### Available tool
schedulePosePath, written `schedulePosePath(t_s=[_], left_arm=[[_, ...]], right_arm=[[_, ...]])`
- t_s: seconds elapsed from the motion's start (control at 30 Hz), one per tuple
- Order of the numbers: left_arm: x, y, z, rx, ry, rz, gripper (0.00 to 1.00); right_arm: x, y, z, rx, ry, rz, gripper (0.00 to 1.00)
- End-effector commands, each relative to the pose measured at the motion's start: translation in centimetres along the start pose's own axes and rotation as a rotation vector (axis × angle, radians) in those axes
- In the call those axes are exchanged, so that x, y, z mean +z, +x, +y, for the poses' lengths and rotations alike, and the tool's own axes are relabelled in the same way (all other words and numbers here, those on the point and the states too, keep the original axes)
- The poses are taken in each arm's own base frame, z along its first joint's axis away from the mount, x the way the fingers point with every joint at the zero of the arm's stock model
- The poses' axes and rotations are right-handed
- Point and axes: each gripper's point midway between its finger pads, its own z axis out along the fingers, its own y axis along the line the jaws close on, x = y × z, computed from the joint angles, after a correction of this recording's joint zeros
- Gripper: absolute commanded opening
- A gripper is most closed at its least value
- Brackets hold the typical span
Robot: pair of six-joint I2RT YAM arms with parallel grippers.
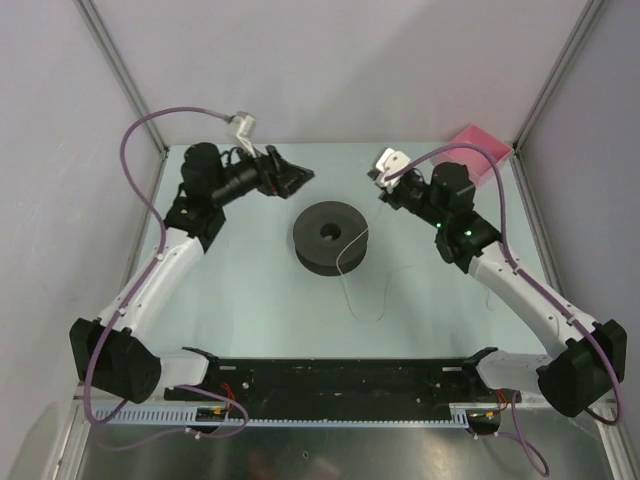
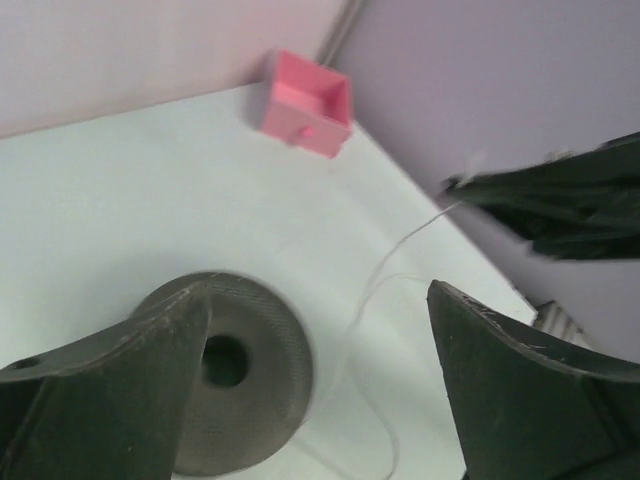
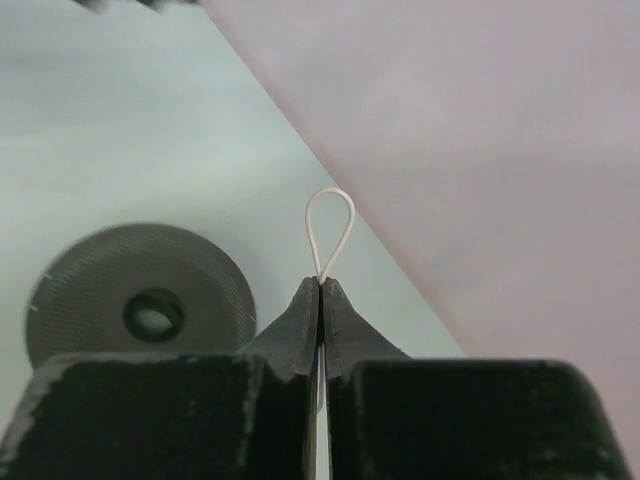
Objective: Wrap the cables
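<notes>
While the left end effector (image 2: 314, 300) gapes, the right end effector (image 3: 320, 285) pinches the wire (image 3: 330, 190).

Light's soft and even, no glare on your pale matte tabletop (image 1: 250, 300). The dark grey ribbed spool (image 1: 330, 236) casts barely a shadow. Up close the black left fingers (image 2: 110, 390) go blurry, but the hair-thin whitish wire (image 3: 330, 190) looks crisp in your right wrist view.
</notes>
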Motion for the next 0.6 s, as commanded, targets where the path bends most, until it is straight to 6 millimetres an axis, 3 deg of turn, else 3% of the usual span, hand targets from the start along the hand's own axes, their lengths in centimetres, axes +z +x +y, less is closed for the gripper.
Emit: schedulePosePath(t_s=[0.0, 0.13, 0.33, 0.43, 0.57], left_arm=[[-2.8, 5.1, 5.4, -0.106, -0.020, 0.199, 0.97], [-4.3, 11.0, 10.1, -0.217, -0.095, 0.335, 0.99], [-4.0, 18.0, 13.2, -0.373, -0.106, 0.490, 0.96], [-3.0, 19.9, 14.7, -0.423, -0.104, 0.535, 0.93], [-1.1, 21.0, 15.5, -0.455, -0.059, 0.570, 0.90]], right_arm=[[-3.6, -0.9, -5.4, -0.010, 0.139, 0.013, 0.00], [-8.4, 1.7, -9.6, -0.013, 0.245, 0.125, 0.00], [-16.5, 7.9, -13.6, -0.015, 0.327, 0.343, 0.00], [-19.4, 10.2, -14.9, 0.008, 0.364, 0.413, 0.00], [-20.9, 11.9, -14.9, 0.059, 0.370, 0.460, 0.00]])
